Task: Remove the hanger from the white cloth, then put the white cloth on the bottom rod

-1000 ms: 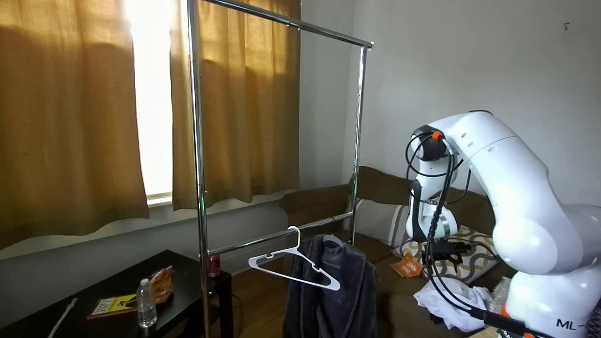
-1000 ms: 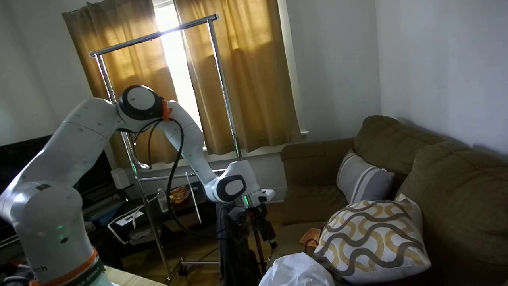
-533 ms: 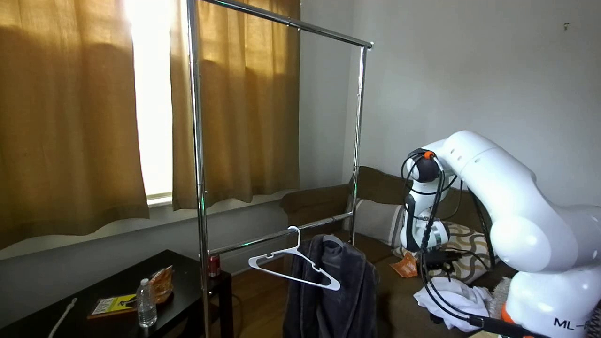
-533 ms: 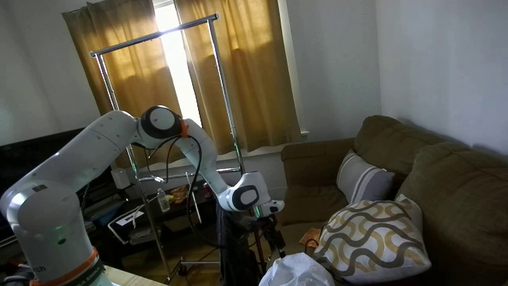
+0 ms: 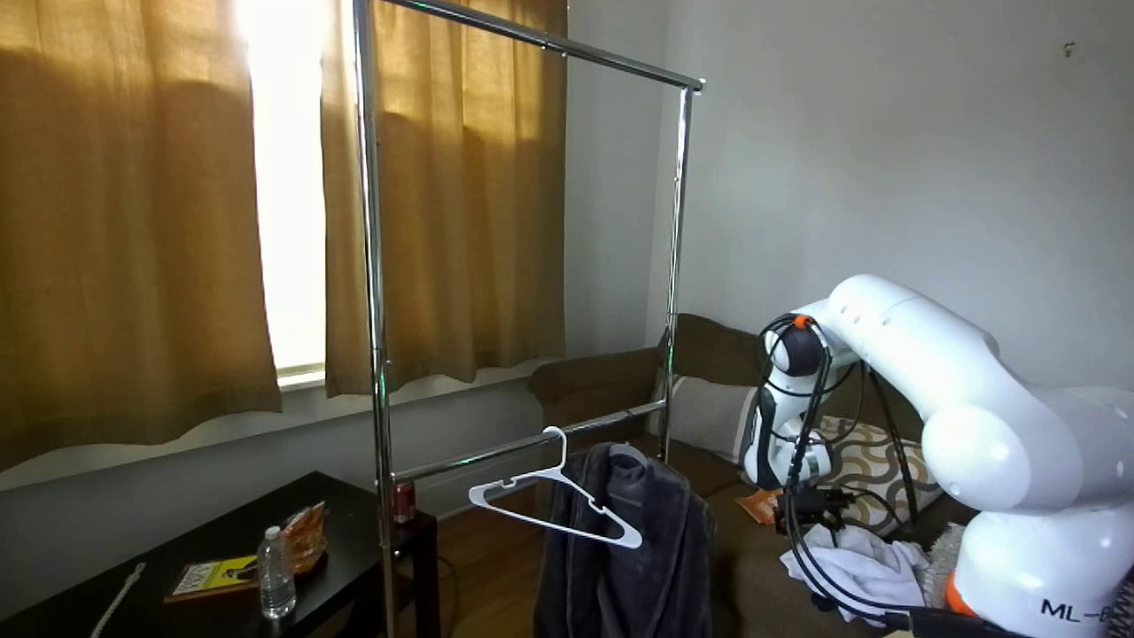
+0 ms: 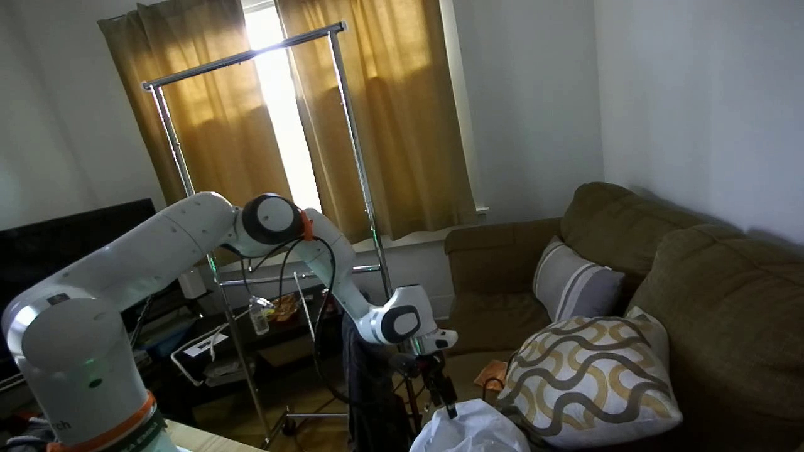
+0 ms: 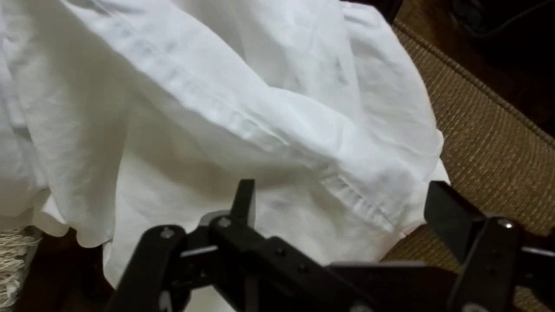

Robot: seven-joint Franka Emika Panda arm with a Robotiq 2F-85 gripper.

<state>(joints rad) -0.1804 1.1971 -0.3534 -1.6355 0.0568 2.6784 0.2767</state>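
Note:
The white cloth [image 5: 873, 576] lies crumpled on the sofa seat. It also shows in an exterior view [image 6: 477, 433] and fills much of the wrist view [image 7: 277, 125]. My gripper [image 7: 340, 184] is open, with its fingers spread above the cloth near its edge; nothing is between them except cloth lying below. Contact with the cloth cannot be told. In an exterior view, the gripper [image 6: 451, 411] points down at the cloth's top. A bare white hanger [image 5: 556, 474] hangs on the bottom rod [image 5: 474, 459] of the metal rack. No hanger shows in the cloth.
A dark robe [image 5: 620, 549] hangs on the same rod beside the hanger. Patterned pillow [image 6: 597, 383], striped pillow [image 6: 575, 282] and an orange packet [image 6: 492, 375] lie on the brown sofa [image 6: 502, 257]. A black table [image 5: 345, 514] holds a bottle [image 5: 276, 576] and snacks.
The arm has lowered, bringing the open gripper down to just over the white cloth. The cloth, hanger and robe have not moved.

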